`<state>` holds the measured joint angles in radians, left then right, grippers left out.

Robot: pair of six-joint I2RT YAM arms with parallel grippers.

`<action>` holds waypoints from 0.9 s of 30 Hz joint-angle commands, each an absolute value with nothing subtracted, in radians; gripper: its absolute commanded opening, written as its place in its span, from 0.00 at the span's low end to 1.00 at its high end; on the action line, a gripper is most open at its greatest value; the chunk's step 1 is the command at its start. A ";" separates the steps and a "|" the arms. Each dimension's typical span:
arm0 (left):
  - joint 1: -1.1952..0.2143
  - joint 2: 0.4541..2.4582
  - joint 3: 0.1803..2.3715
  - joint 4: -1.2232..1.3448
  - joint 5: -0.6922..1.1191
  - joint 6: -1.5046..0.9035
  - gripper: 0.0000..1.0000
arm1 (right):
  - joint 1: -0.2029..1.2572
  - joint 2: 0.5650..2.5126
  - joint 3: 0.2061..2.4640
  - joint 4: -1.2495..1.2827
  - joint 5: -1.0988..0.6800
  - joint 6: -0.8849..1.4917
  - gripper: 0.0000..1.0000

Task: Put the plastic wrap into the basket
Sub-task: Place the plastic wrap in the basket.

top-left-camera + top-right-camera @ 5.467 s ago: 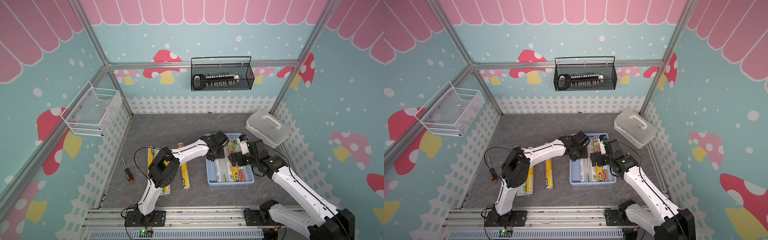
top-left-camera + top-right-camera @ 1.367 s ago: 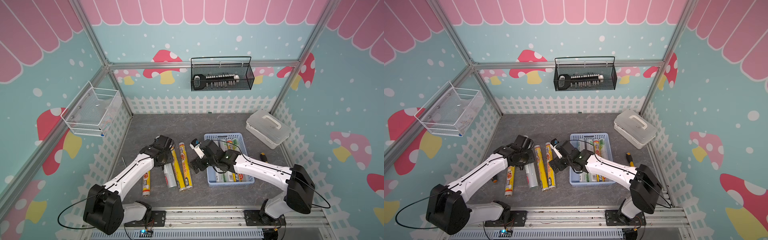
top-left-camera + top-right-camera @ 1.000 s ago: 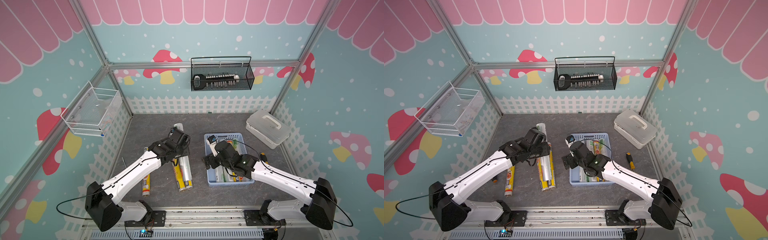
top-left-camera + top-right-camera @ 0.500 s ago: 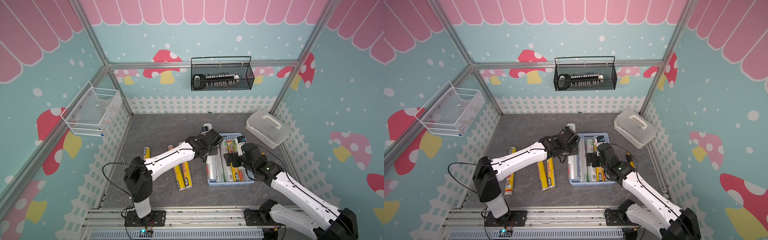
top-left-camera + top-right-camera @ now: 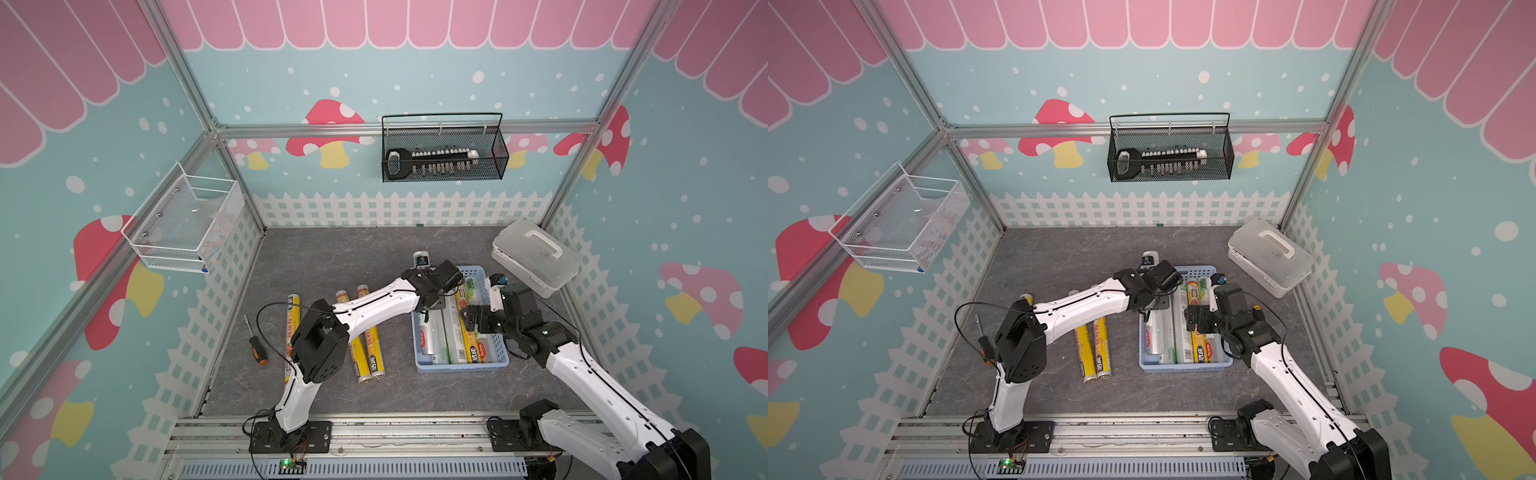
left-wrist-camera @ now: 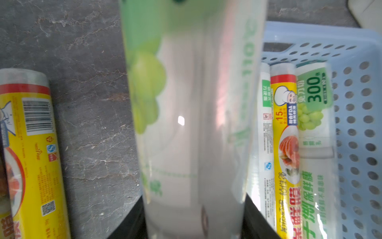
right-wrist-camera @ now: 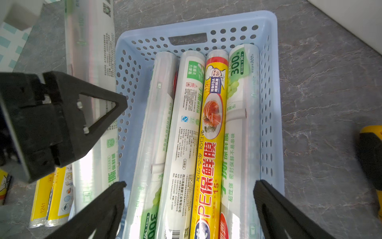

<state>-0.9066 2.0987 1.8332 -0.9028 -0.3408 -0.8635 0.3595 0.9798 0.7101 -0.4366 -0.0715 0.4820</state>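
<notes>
Watching from my console, I see the left gripper (image 5: 433,302) clenched around a clear green-printed roll (image 6: 190,124) of plastic wrap. That roll runs lengthwise along the left wall of the basket (image 7: 268,87); in the right wrist view it sits just outside that wall, not down among the others; its far end pokes out past the basket's far end in both top views; whether it touches the rim I cannot tell. Four rolls (image 7: 210,128) lie side by side on the basket's bottom: one clear, one white-green, one yellow, one more white-green. The right gripper (image 7: 190,186) hovers over the basket's middle, spread wide and empty, one finger above each long wall. On the grey floor (image 5: 332,257), left of the basket and partly under my left arm, two yellow rolls (image 5: 375,353) lie touching; a third yellow roll (image 5: 293,324) lies apart, further left; the screwdriver (image 5: 255,349) lies beyond it, near the fence.
</notes>
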 commanded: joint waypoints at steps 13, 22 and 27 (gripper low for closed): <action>-0.923 2.147 1.911 -1.025 -0.325 -0.867 0.35 | 0.354 0.979 0.744 -0.479 -0.114 0.377 0.99; -0.923 2.224 1.954 -1.031 -0.244 -0.866 0.39 | 0.353 0.960 0.738 -0.487 -0.122 0.379 0.99; -0.922 2.221 1.948 -1.032 -0.268 -0.874 0.43 | 0.353 0.956 0.741 -0.498 -0.118 0.375 1.00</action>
<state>-0.9112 2.2272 1.9198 -1.0271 -0.2508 -0.8608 0.3588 0.9680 0.7158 -0.4744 -0.1146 0.3893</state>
